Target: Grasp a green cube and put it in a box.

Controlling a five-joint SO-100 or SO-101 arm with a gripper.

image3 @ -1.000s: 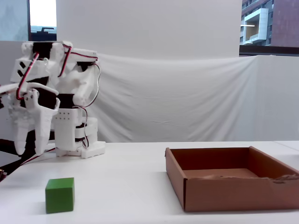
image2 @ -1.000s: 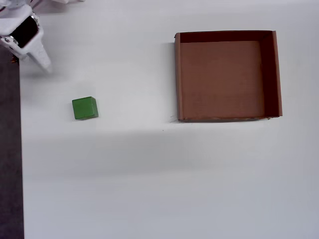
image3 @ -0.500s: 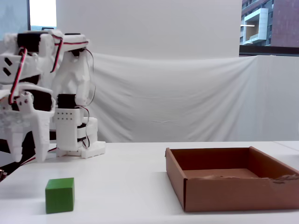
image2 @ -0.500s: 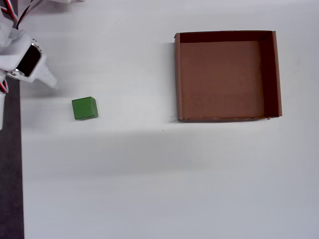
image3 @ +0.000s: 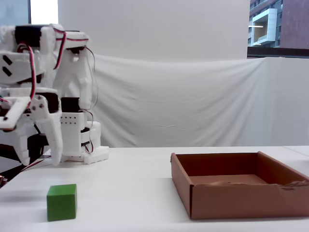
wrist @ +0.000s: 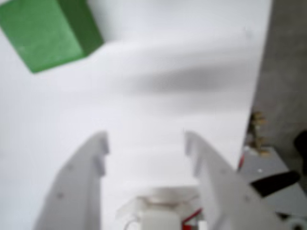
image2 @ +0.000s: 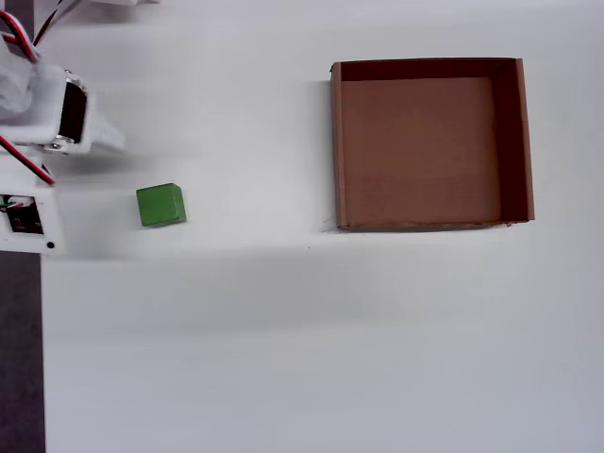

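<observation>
Fingers of the gripper (wrist: 146, 141) stand apart in the wrist view, 2 white prongs with bare white table (wrist: 158, 52) between them and nothing held, so we read the gripper as released. The green cube (wrist: 45, 31) sits ahead of the fingertips, at the upper left corner of that view, clear of both fingers and blurred by closeness. Beyond the table's right edge in the same view we see grey floor and some dark and red parts that we cannot make out.

From overhead, we find the green cube (image2: 160, 205) resting flat on the table near its left edge, roughly midway between the far and near edges. The white arm (image2: 42, 123) reaches in over the left edge, its body just beside the cube but not touching it. The box (image2: 429, 222) lies well apart from the cube, toward the table's right side and far edge, and we see only its brown floor inside.

In the fixed view, the gripper (image3: 38, 159) hangs with its fingers pointing down, tips above the table surface and behind the green cube (image3: 62, 201), which stands near the front left corner. The box (image3: 241, 205) sits at the front right, walls upright, one front edge slightly ragged. A white cloth backdrop (image3: 193, 101) hangs behind the table.
</observation>
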